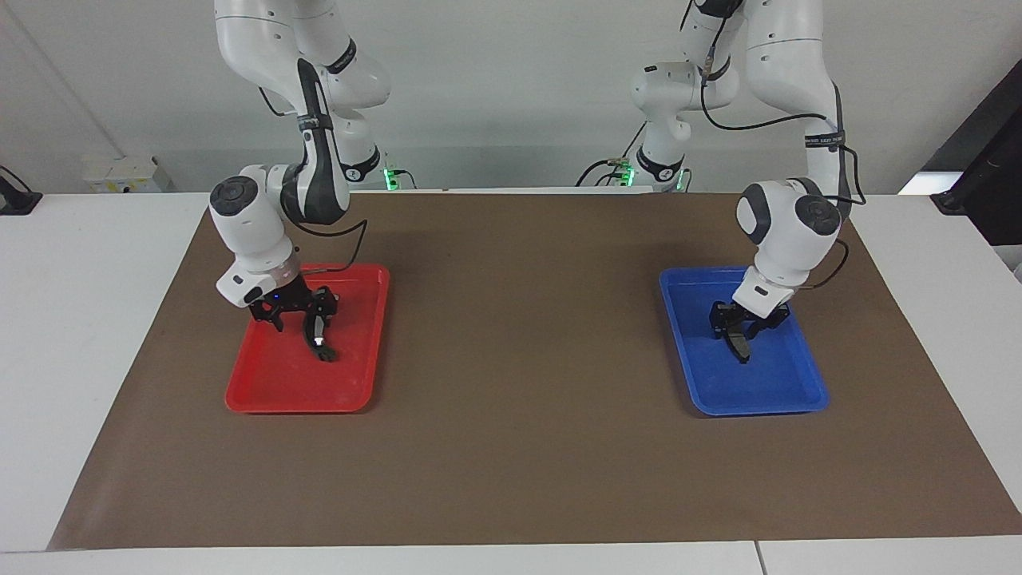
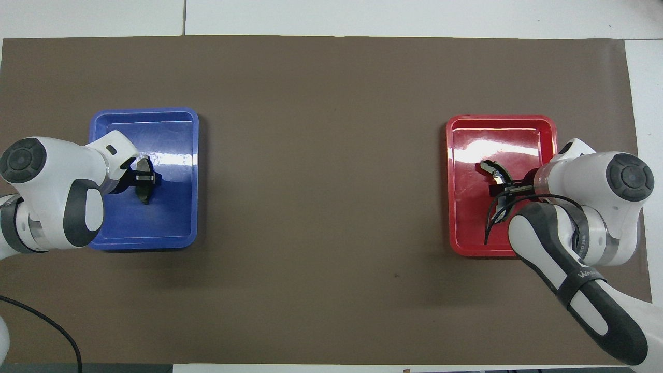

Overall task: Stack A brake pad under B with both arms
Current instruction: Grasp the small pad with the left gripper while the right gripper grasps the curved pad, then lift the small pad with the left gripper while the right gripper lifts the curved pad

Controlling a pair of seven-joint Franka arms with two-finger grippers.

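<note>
The A brake pad [image 1: 742,345], short, plain and dark grey, is between my left gripper's fingers in the blue tray [image 1: 758,403]. The gripper is closing on it. In the overhead view the pad [image 2: 144,192] shows under the left gripper [image 2: 141,177]. B [image 1: 322,345], the long black crescent with a shiny silver spot, is between my right gripper's open fingers in the red tray [image 1: 271,391], one end pointing down toward the tray floor. It also shows in the overhead view [image 2: 492,171] at the right gripper [image 2: 510,188].
The blue tray [image 2: 171,223] lies toward the left arm's end and the red tray [image 2: 466,228] toward the right arm's end of a brown mat [image 1: 519,359]. A wide stretch of mat lies between the two trays.
</note>
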